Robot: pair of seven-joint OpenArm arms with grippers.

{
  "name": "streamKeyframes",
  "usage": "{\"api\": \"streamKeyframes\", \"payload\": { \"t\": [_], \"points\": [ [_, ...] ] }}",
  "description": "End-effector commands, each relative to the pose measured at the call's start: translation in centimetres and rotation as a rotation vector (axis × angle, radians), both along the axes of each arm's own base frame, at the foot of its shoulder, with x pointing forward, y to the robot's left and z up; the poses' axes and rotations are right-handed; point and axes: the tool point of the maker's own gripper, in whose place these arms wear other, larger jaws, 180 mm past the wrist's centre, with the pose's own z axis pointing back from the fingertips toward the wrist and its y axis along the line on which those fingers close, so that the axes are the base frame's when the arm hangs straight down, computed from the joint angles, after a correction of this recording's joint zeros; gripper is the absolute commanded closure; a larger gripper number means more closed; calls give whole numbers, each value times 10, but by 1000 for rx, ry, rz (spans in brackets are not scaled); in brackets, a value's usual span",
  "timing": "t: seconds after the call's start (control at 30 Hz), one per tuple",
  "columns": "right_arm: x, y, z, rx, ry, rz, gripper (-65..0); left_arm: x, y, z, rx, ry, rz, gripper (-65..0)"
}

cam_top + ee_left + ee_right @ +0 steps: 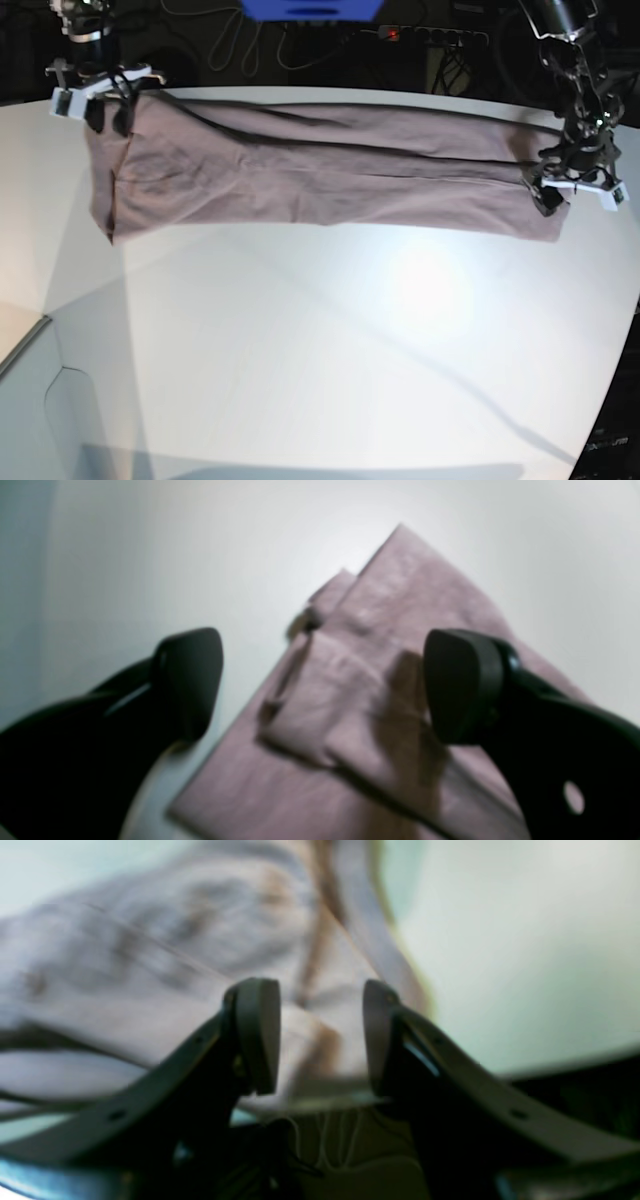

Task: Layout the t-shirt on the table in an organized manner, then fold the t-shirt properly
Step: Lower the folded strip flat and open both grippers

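While the t-shirt lies folded lengthwise into a long band along the far edge of the tabletop, both tools sit at its two ends. The left tool hangs over the shirt's end near the far right corner with its jaws spread wide and nothing between them; the cloth below it lies flat on the tabletop, with a smaller folded flap on top. The right tool, at the far left end, has its jaws parted with cloth showing in the gap, but that view is too blurred to tell whether the pads touch the fabric, so I cannot tell if it is let go or not. The band looks fairly even, though the left end droops lower toward the near side than the rest. The main risk, as I judge it, is at that left end: if a pad still snags the soft cotton when the arm lifts away, it could drag the layers and spoil the fold. At the right end, the loose flap could slide or open if the next grasp catches only the top layer. Because the band sits close to the far edge, a pull away from the middle could also tug cloth over it.
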Motion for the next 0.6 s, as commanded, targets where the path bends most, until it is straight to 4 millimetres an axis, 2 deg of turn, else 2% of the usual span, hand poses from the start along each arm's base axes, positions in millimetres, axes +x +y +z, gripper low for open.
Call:
{"api": "streamKeyframes", "payload": {
  "t": [0.0,0.1,0.2,0.37,0.57],
  "points": [
    [11,2,11,-1,-54,11,-275,8,9,13,26,-41,5,-615],
    [26,9,5,21,-49,25,-289,6,9,12,26,-38,5,-615],
    [44,11,-5,42,5,35,-335,5,6,9,18,-32,7,-615],
    [68,10,-14,18,82,124,-340,5,3,7,16,-26,1,-615],
    [77,-1,-32,16,128,141,-340,7,-7,3,-6,-28,2,-615]
  ]
}}
